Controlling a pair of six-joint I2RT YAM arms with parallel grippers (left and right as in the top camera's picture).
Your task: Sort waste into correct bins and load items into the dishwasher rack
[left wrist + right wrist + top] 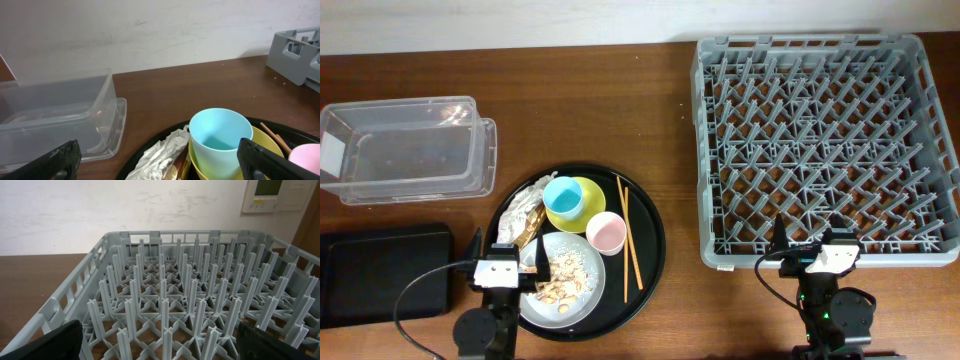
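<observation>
Peering down, only overhead shows crumbs (pixel 559 290) on the white plate (pixel 591 291).

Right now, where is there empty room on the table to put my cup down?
The widest bare wood lies between the clear tub and the grey rack, on the wall side of the round black tray. A thin strip runs between that tray and the rack. The tray itself is crowded.

A brown wooden table (pixel 620 100) meets a scuffed white wall (pixel 150 205) bearing a panel (pixel 272 195).
</observation>
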